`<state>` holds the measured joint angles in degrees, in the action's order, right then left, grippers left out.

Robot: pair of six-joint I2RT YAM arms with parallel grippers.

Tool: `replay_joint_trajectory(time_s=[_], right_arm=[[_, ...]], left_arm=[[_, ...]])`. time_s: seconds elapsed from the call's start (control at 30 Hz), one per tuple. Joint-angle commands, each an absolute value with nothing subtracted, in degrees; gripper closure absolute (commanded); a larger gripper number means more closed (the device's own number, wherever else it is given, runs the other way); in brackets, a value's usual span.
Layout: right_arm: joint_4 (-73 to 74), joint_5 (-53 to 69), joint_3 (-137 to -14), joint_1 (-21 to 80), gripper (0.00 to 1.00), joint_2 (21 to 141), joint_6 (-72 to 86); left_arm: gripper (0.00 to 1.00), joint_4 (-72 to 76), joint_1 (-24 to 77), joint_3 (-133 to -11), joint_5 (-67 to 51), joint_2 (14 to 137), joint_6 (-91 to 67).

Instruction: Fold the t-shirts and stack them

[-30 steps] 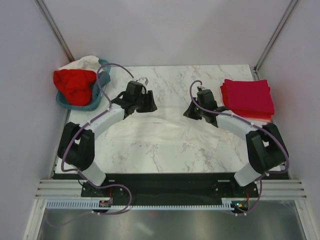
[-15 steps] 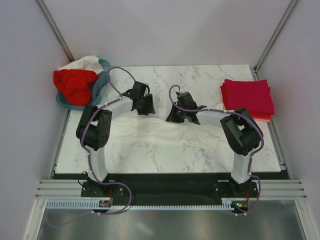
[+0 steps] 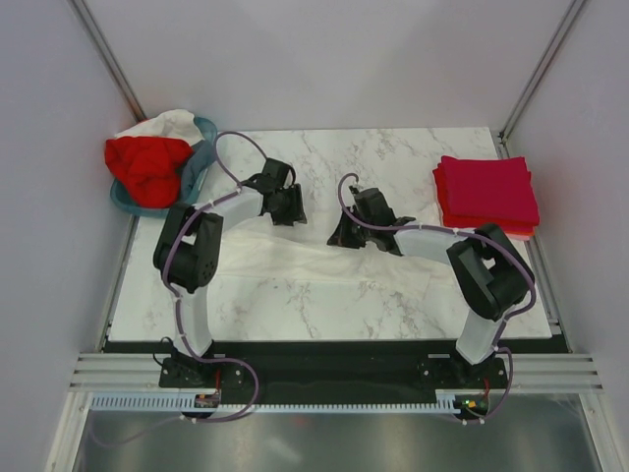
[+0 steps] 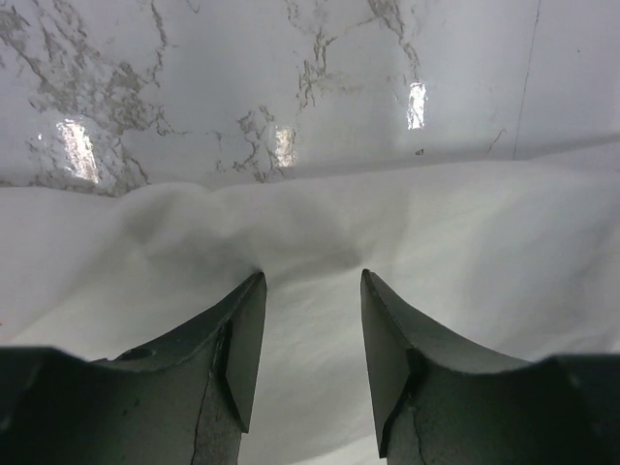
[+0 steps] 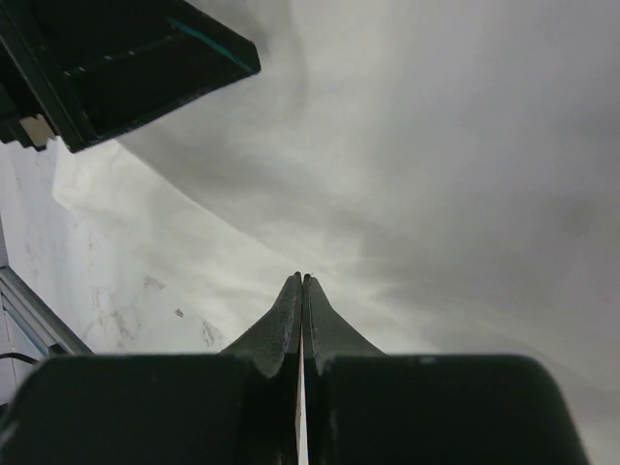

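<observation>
One white shirt (image 3: 324,270) lies spread at centre. Left gripper (image 4: 310,276) hangs released over its 12 o'clock edge; right gripper (image 5: 301,276) is shut and empty over the shirt's middle. Red shirts (image 3: 486,192) sit stacked at 2 o'clock.

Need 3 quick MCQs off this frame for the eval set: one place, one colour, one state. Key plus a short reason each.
1. Where does the folded stack sit on the table?
A. near left corner
B. far right corner
C. near edge, centre

2. What colour is the spread shirt at mid-table?
A. white
B. orange
C. blue

3. The left gripper is:
A. shut tight
B. out of view
C. open

Key:
1 B, the top view shows the stack at the far right corner.
2 A, the cloth is plain white in all views.
3 C, the left wrist view shows a clear gap between the fingers above the cloth.
</observation>
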<state>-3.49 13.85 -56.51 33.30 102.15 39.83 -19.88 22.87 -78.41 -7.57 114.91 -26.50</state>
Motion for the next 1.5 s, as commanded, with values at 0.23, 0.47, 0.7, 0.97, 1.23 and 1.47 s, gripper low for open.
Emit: replay_joint_trajectory(time_s=[0.23,0.47,0.7,0.97,1.23,1.47], right_arm=[[-15.73,13.18,-63.8,37.7,1.0,107.75,44.38],[-16.35,10.37,-72.06,41.39,1.0,115.65,45.09],[-11.97,9.32,-74.89,44.99,1.0,118.3,43.86],[-12.57,8.44,-70.93,46.84,1.0,116.81,43.16],[-8.97,3.96,-75.76,46.14,1.0,115.05,40.69],[-6.86,3.78,-84.09,45.18,1.0,120.31,40.43]], left_arm=[[0.48,-19.69,16.97,-71.64,-3.08,101.26,-31.46],[0.5,-18.73,11.87,-64.17,-1.67,99.4,-36.12],[0.51,-18.02,10.9,-65.04,-2.63,104.32,-36.04],[0.52,-17.23,10.63,-64.52,-2.64,103.89,-36.12],[0.52,-13.45,10.72,-53.11,-4.13,92.21,-37.62],[0.48,-12.04,10.28,-47.02,-0.97,82.88,-38.15]])
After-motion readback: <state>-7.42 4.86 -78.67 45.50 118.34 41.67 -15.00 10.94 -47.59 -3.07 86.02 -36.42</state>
